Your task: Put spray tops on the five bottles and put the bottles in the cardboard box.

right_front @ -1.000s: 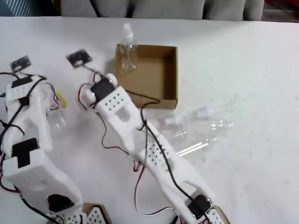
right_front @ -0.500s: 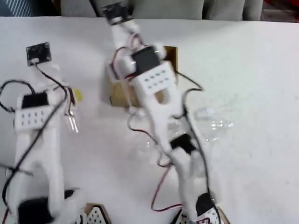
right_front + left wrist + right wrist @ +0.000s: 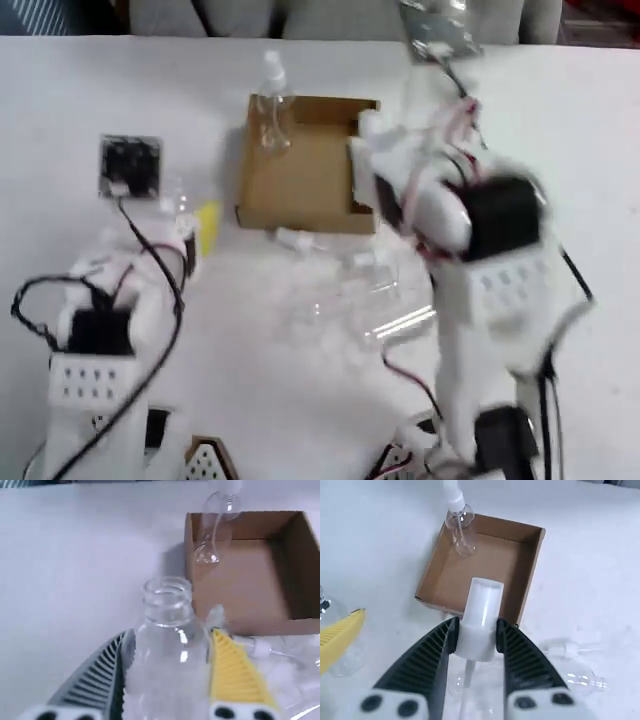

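The left gripper [image 3: 171, 634] is clamped on an open-necked bottle [image 3: 167, 605]. Its grey finger [image 3: 107, 675] and yellow finger [image 3: 232, 672] press on opposite sides of the clear body. The bottle stands upright in the grip, with the bare threaded neck above the fingertips and no top fitted. In the high view this gripper sits over the table [image 3: 560, 150], to the left of the cardboard box [image 3: 300, 180] and near its front-left corner. The right gripper [image 3: 476, 622] is closed on a white spray top [image 3: 482, 600]. Both dark fingers grip the collar, the head points up and away from the wrist, and the dip tube [image 3: 467, 677] hangs below between the fingers. In the right wrist view the held spray top is seen against the near wall of the box. In the high view the right arm stands raised at the right side of the box and is blurred. One capped bottle [image 3: 272, 100] stands upright in the far-left corner of the box, with its spray top rising above the wall. A loose spray top [image 3: 293, 240] lies on the table just beside the near wall of the box. Loose bottles [image 3: 335, 295] lie on their sides on the table in front of the box; their number cannot be told.
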`<action>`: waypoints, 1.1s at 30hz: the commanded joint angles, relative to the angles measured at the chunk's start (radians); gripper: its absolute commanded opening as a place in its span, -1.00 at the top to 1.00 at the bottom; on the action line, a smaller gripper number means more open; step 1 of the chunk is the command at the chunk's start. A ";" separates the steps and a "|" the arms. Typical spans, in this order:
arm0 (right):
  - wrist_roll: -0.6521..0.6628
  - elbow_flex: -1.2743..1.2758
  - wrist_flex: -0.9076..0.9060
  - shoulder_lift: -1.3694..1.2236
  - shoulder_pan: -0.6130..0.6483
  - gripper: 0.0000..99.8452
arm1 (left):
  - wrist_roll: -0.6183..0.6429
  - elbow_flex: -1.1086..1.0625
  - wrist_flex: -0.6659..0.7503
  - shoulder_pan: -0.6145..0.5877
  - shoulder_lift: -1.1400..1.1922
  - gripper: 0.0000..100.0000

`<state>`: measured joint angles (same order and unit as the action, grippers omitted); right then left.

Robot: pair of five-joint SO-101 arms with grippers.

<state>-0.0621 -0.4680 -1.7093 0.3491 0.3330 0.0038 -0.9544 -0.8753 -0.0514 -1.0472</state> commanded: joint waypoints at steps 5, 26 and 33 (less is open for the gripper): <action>0.012 0.167 0.001 0.328 -0.021 0.96 | -0.044 -0.137 0.029 0.143 -0.441 0.93; 0.008 1.048 1.221 0.906 -0.021 0.96 | -0.040 -0.354 0.078 0.275 -0.777 0.93; 0.011 1.189 1.681 0.885 0.094 0.97 | -0.040 -0.344 0.043 0.275 -0.777 0.93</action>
<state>-0.0621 0.7135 -0.2025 1.2359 0.3590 -0.0299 -1.3134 -0.8355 0.2140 -1.8174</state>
